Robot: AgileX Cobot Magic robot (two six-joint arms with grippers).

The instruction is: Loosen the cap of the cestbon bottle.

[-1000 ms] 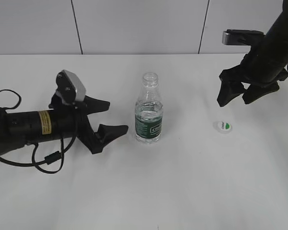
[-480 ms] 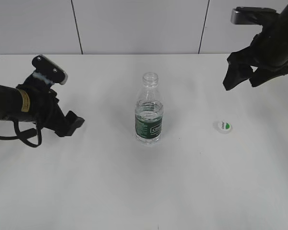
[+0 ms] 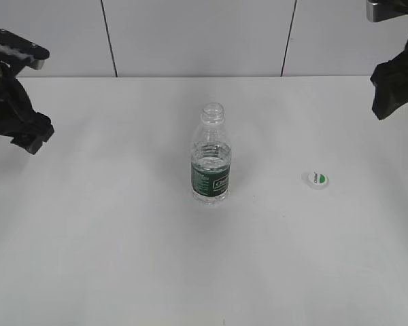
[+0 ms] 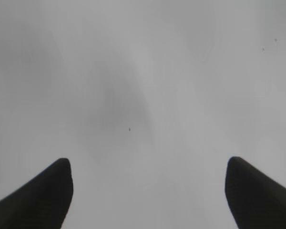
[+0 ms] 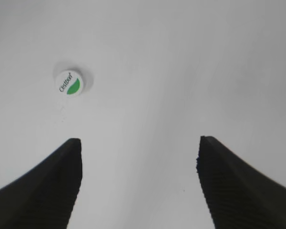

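Observation:
The cestbon bottle (image 3: 211, 157) stands upright in the middle of the white table, clear with a dark green label, its neck bare and open. The cap (image 3: 317, 179) lies on the table to the bottle's right, white with a green mark; it also shows in the right wrist view (image 5: 69, 83). My left gripper (image 3: 28, 139) is open and empty at the far left edge; its wrist view (image 4: 148, 164) shows only bare table. My right gripper (image 3: 387, 107) is open and empty, raised at the far right, above and right of the cap (image 5: 139, 143).
The white table (image 3: 190, 272) spreads wide around the bottle. A pale panelled wall (image 3: 190, 34) with dark seams runs along the table's back edge.
Both arms have drawn back from the bottle: the left gripper moved up and to the far left edge, the right gripper moved up and to the far right. Bottle and cap stayed put.

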